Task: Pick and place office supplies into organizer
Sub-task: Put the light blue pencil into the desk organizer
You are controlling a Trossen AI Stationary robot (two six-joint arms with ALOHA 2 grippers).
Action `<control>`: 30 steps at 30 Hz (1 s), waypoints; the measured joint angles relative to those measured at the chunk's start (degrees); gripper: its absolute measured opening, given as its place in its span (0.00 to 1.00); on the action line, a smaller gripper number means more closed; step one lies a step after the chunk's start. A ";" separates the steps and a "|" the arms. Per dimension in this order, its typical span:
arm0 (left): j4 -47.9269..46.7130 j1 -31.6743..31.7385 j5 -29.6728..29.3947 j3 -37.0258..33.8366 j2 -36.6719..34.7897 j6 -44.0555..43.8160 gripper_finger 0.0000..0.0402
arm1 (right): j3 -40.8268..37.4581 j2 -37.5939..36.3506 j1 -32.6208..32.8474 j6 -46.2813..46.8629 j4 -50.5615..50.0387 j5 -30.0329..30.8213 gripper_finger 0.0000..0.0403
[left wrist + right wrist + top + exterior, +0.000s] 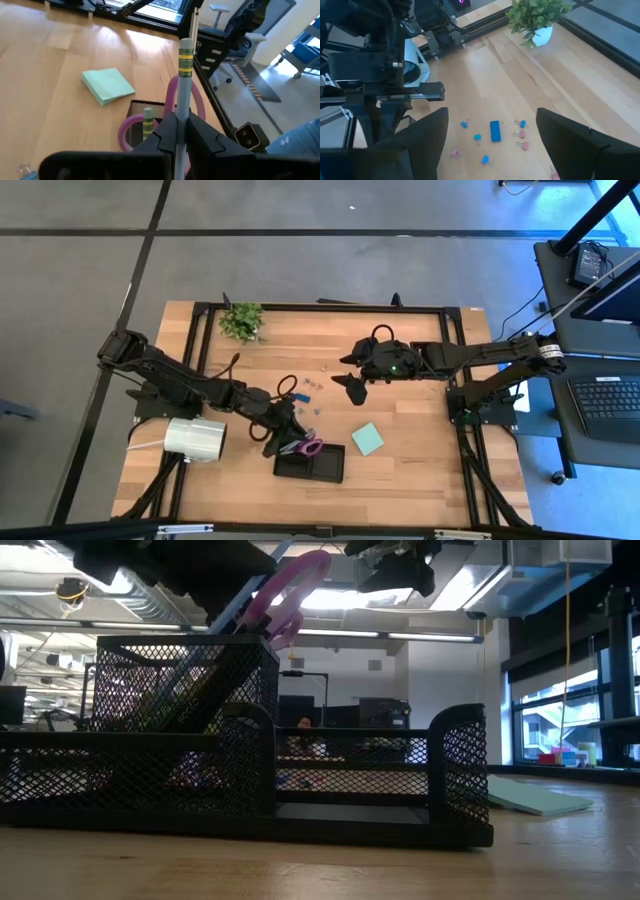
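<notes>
The pale wooden surface (420, 470) carries everything here, and the low black mesh organizer (310, 463) with its divided compartments sits near the front edge, about midway along it. The left arm reaches to it, and the left pincer (277, 428) hangs just over the organizer's tall left-hand compartment, clamped tight on a slim grey pencil (183, 75) with a yellow-and-green band, held upright. The pencil looks part-way down into that compartment, beside the purple-handled scissors (288, 595) whose loops stick out of the top, so I'd judge the step in hand to be dropping the pencil in. What comes next, I'd say, is letting go once the tip is well inside the mesh wall, then lifting straight up so the fingers don't catch the scissor handles.

The right arm waits over the middle of the surface, towards the back edge, and the right pincer (352, 383) is spread wide with nothing between its fingers. The pale green square sticky-note pad (367, 439) lies flat just right of the organizer, apart from it. The tiny blue and pink clips (492, 135) are scattered on the surface behind the organizer, near its middle, below the right pincer.
</notes>
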 joint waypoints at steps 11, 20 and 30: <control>-4.22 0.03 0.27 -0.04 0.07 0.17 0.05 | 0.00 0.00 0.01 -0.13 0.00 0.00 0.76; -4.76 0.03 0.31 -0.04 0.11 2.06 0.06 | 0.00 0.00 -0.01 0.08 0.02 0.00 0.76; -5.18 -0.06 0.42 -0.04 0.11 1.71 0.08 | 0.00 0.00 0.00 0.20 0.04 0.00 0.76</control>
